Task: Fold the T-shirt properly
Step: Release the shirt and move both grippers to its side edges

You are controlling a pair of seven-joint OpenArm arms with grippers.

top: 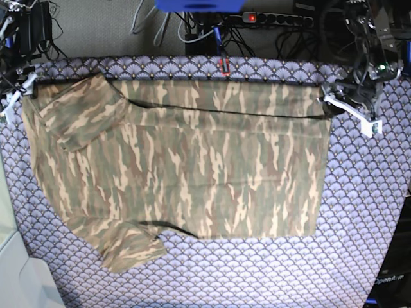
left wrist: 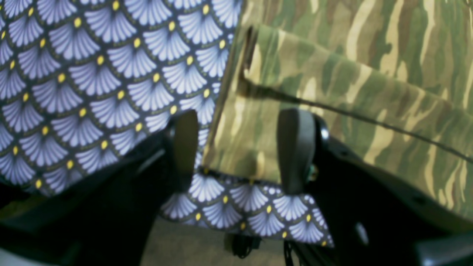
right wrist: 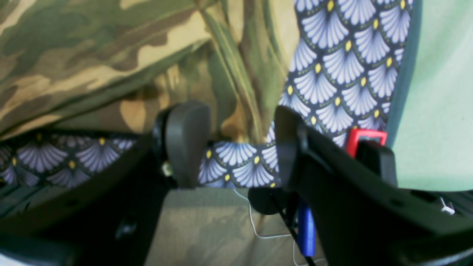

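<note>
The camouflage T-shirt (top: 186, 167) lies flat on the purple scallop table cloth (top: 257, 269), with its far edge folded over toward the middle and only the far sleeve tucked in at the left. My left gripper (left wrist: 240, 151) stands open at the shirt's far right corner (left wrist: 332, 81), and the folded corner lies between its fingers without being pinched. In the base view that gripper (top: 334, 102) is at the upper right. My right gripper (right wrist: 236, 147) is open too, at the far left corner (top: 26, 86), with the shirt's edge (right wrist: 92, 48) just beyond its fingertips.
The table's far edge runs right behind both grippers. Beyond it are a power strip (top: 276, 19) and tangled cables. A red clip (top: 224, 64) sits on the cloth's far edge. A pale surface (top: 19, 276) borders the table at lower left.
</note>
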